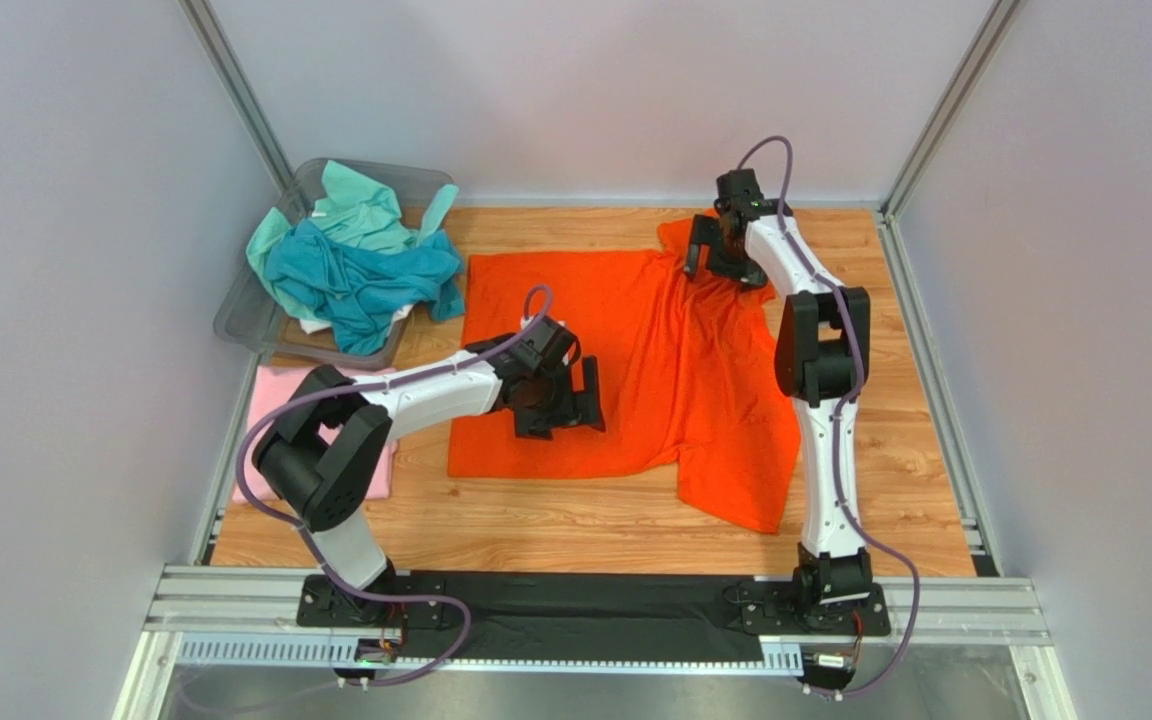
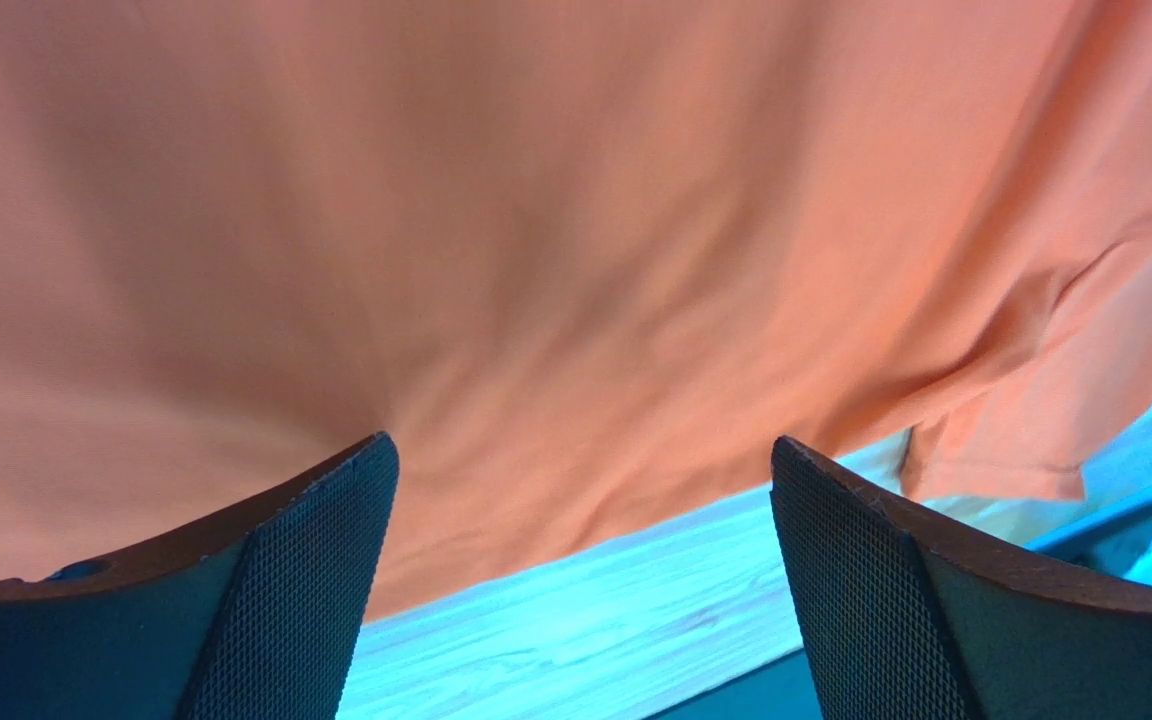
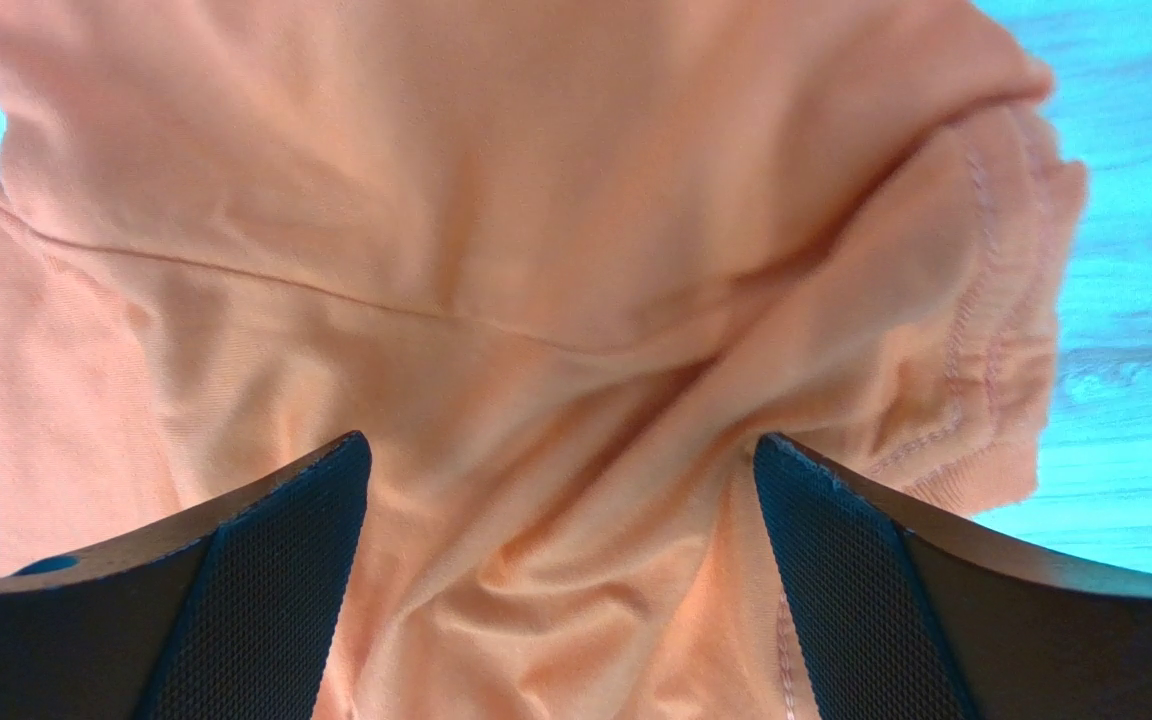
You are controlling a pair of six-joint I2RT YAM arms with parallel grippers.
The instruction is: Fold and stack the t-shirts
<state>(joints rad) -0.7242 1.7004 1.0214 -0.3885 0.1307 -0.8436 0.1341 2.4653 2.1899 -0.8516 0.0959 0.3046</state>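
An orange shirt (image 1: 657, 360) lies spread mid-tabletop (image 1: 597, 518). A teal shirt (image 1: 349, 278) and a mint shirt (image 1: 357, 203) fill the far-left corner bin (image 1: 244, 315), with a pink shirt (image 1: 279, 398) by the left edge. The left hand (image 1: 575, 398) over the orange shirt's near-left part and the right hand (image 1: 710, 248) at its far edge both gape wide, holding nothing.

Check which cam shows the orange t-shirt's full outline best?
Top external. It shows nearly the whole orange t-shirt spread on the table, with only the arms covering bits of it. The left wrist view shows just a smooth patch and a hem edge. The right wrist view shows only bunched, seamed cloth close up.
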